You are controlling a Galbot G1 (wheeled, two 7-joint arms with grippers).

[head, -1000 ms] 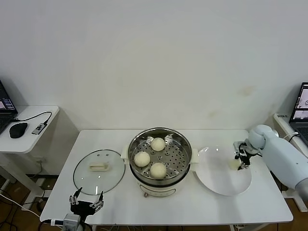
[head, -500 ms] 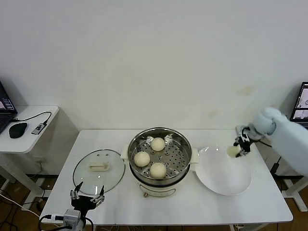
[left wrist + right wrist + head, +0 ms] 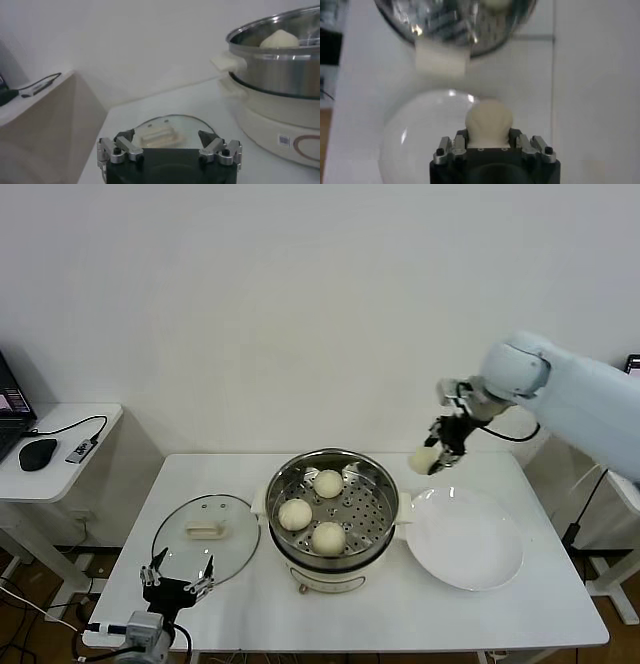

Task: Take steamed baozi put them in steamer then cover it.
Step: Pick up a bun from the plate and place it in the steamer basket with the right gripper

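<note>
Three cream-white baozi (image 3: 312, 511) lie in the shiny steamer (image 3: 378, 491) on its cream pot base at the table's middle. A further baozi (image 3: 423, 460) (image 3: 488, 120) is held in the air, and my right gripper (image 3: 433, 452) (image 3: 489, 136) is shut on it, high above the table between the steamer's right rim and the white plate (image 3: 480, 554). The glass cover (image 3: 205, 539) (image 3: 160, 131) lies flat on the table left of the steamer. My left gripper (image 3: 177, 580) (image 3: 167, 140) hangs open at the table's front left edge, near the cover, with nothing in it.
The white plate holds nothing. A side desk (image 3: 55, 454) with a mouse and cable stands at the left. The steamer's side handle (image 3: 441, 59) shows above the held bun in the right wrist view.
My right gripper has lifted the baozi off the plate and carried it up and left toward the steamer. The left gripper has shifted slightly at the front edge.
</note>
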